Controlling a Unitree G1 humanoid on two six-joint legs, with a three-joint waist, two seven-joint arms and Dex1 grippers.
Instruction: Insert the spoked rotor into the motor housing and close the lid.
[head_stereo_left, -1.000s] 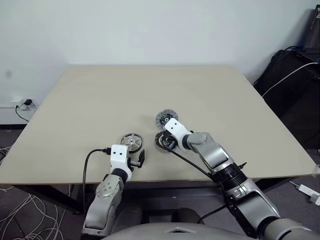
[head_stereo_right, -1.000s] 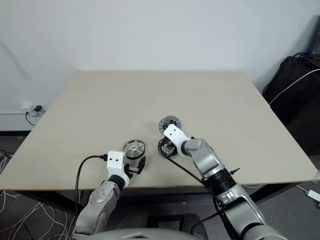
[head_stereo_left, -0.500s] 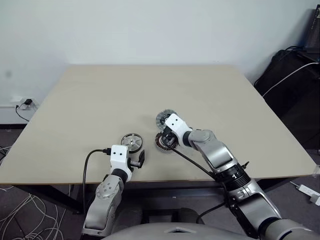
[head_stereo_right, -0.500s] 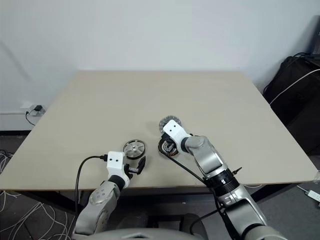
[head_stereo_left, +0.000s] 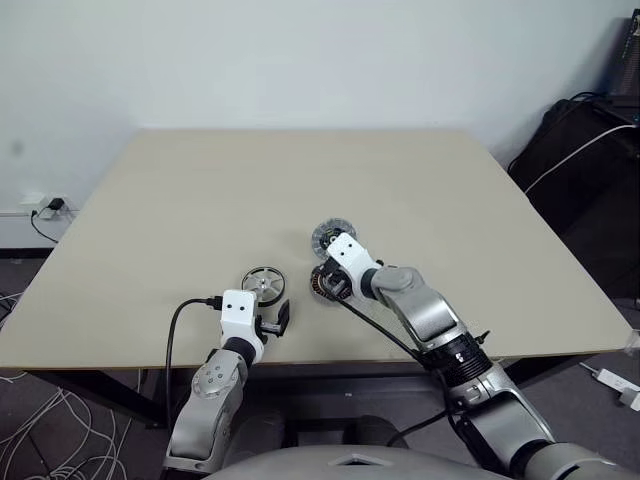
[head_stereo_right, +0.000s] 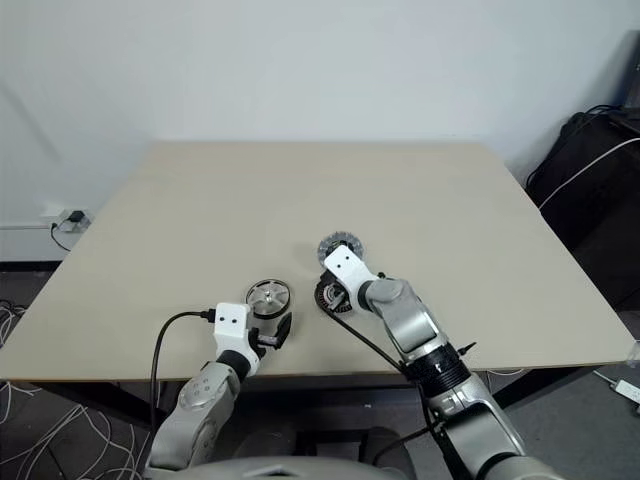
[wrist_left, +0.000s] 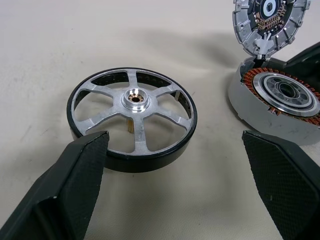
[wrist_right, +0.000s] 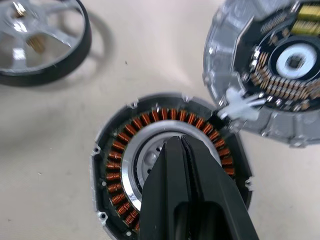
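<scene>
The spoked rotor (head_stereo_left: 262, 282) lies flat on the table, a silver wheel with a dark rim and open gaps (wrist_left: 132, 117). Just in front of it, my left gripper (wrist_left: 175, 142) stands open, its fingers spread wider than the rotor. To the rotor's right lies the motor housing (head_stereo_left: 322, 285), its copper windings (wrist_right: 115, 165) facing up. My right gripper (wrist_right: 180, 142) is shut, its tips pointing down at the housing's pale metal centre. The lid (head_stereo_left: 330, 237) rests just beyond the housing with its ribbed face and dark centre up (wrist_right: 275, 65). A small white piece joins it to the housing's edge.
The beige table (head_stereo_left: 250, 190) is bare beyond the three parts, which lie close to its near edge. A black bag with cables (head_stereo_left: 590, 150) stands on the floor past the right edge. More cables and a wall socket (head_stereo_left: 45, 208) are at the left.
</scene>
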